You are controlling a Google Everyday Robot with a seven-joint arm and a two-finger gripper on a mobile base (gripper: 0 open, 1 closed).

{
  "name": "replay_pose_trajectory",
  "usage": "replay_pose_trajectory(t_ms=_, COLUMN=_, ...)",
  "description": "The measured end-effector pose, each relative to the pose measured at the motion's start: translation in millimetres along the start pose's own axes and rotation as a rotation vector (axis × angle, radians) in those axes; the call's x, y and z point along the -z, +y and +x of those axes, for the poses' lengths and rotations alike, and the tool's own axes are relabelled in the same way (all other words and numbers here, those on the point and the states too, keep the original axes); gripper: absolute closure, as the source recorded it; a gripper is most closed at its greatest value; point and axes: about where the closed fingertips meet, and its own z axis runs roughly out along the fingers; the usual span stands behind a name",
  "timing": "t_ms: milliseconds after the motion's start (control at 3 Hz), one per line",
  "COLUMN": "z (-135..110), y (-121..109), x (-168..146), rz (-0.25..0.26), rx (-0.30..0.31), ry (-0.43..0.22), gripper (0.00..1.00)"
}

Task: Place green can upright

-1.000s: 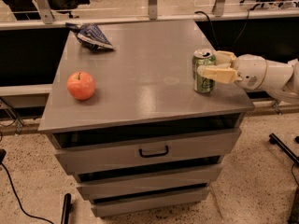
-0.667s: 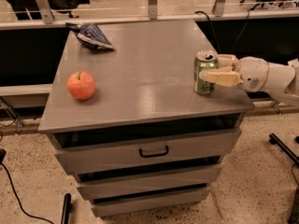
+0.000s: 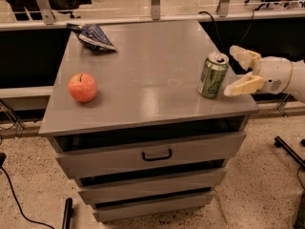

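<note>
The green can [image 3: 213, 75] stands upright near the right edge of the grey cabinet top [image 3: 152, 61], silver top up. My gripper [image 3: 238, 73] is just to the right of the can, at can height. Its two pale fingers are spread open, one finger [image 3: 243, 56] behind and one in front, and neither touches the can. The white arm reaches in from the right edge of the view.
A red apple [image 3: 82, 87] sits at the left front of the top. A crumpled blue chip bag [image 3: 93, 36] lies at the back left. Drawers [image 3: 157, 154] are below the top. Railings and cables are behind.
My gripper has opened and let go of the can, then drawn back a little to the right. The can stays standing where it was.
</note>
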Motion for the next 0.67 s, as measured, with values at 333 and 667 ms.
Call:
replay_pose_trajectory(t_ms=333, z=-15.3, y=1.4, x=22.7, rz=0.029, rx=0.024, ry=0.069, gripper=0.00)
replay_pose_trajectory(t_ms=667, z=-16.0, y=1.5, x=22.7, rz=0.029, rx=0.025, ry=0.071, gripper=0.00)
